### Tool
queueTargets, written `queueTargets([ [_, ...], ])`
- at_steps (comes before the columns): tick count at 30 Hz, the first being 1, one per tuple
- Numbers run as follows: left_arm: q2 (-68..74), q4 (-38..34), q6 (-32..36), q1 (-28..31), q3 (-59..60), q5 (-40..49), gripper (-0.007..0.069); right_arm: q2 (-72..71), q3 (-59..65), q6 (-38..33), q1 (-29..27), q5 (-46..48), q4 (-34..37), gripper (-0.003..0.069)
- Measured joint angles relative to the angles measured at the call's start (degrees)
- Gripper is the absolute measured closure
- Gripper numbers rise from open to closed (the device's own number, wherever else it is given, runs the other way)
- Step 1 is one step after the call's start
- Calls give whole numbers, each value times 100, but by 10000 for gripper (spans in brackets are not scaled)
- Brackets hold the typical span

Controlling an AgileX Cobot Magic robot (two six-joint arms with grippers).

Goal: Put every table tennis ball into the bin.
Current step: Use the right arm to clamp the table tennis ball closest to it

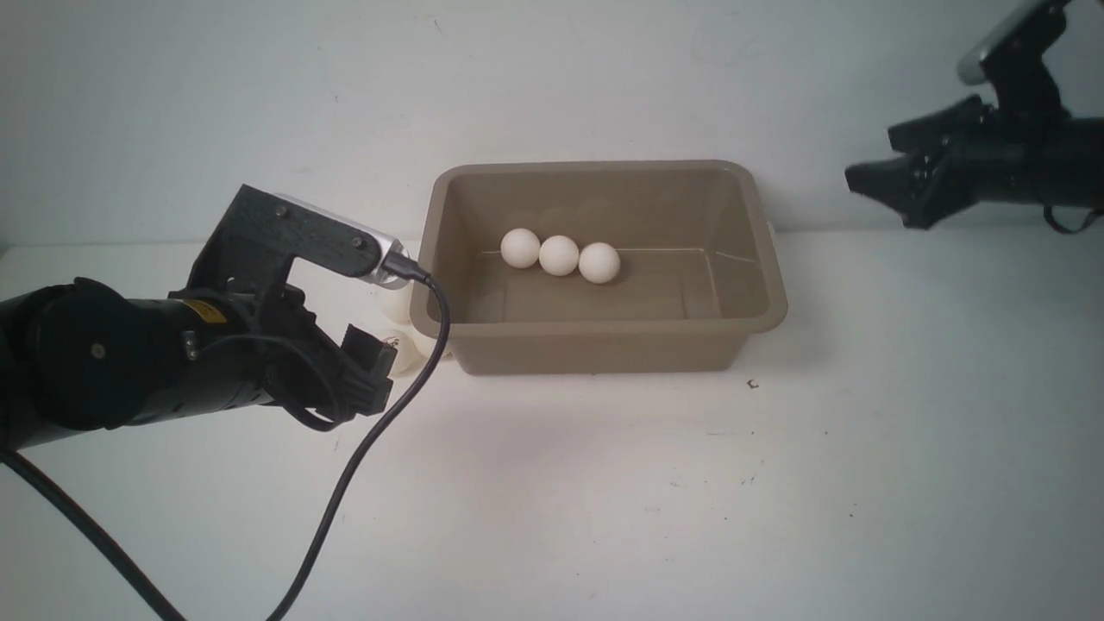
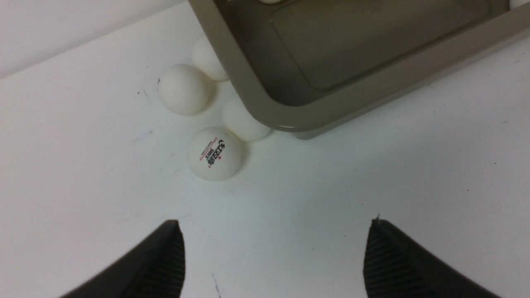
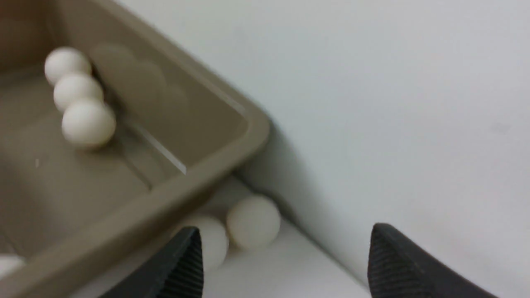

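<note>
The taupe bin [image 1: 595, 166] stands mid-table with three white table tennis balls [image 1: 559, 254] in a row against its far wall. Several more table tennis balls [image 2: 183, 89] cluster on the table at its near-left corner, one with a printed logo [image 2: 214, 154]. My left gripper [image 2: 275, 248] is raised and open just short of them, nothing between its fingers; in the front view the left gripper [image 1: 375, 371] hides most of that cluster. My right gripper [image 1: 875, 197] hangs open and empty, high to the right of the bin. Its wrist view shows two balls [image 3: 253, 221] outside the bin's far-right corner [image 3: 252, 124].
The left arm's black cable [image 1: 379, 431] loops over the table in front of the bin's left end. The white wall [image 1: 259, 103] rises close behind the bin. Bare white tabletop [image 1: 690, 500] lies in front of and to the right of the bin.
</note>
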Motion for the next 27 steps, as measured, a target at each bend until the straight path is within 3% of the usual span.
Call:
queueTargets([
  [8,0,0,0,0,0,0,104,669,0,-604,83,171,-218,174],
  [27,0,0,0,0,0,0,104,1285,-109,-1785,776,-502,361,174],
])
